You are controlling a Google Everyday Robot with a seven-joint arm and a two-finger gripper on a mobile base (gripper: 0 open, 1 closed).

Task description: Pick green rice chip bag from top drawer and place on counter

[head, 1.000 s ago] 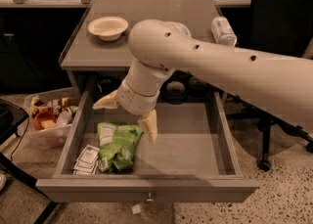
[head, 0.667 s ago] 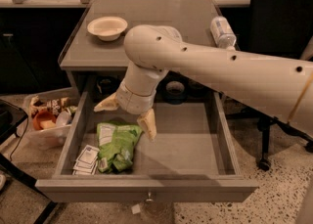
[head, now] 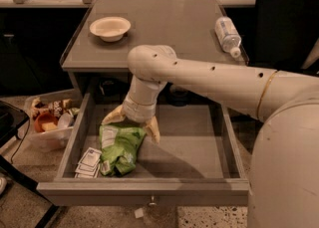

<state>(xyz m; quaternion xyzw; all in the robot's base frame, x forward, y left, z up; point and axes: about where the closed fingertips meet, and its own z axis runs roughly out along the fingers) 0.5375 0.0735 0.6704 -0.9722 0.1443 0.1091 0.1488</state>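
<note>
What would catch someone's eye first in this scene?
The big cream robot arm reaches into the open grey top drawer, its gripper spread open over the far end of the crumpled bright-green rice chip bag at the drawer's left. Behind, on the flat grey counter, a white bowl sits left and a clear plastic bottle lies right.

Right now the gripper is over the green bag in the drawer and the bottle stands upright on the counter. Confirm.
No: the camera view shows the bottle lying on its side on the counter. The gripper is over the green bag in the drawer.
</note>
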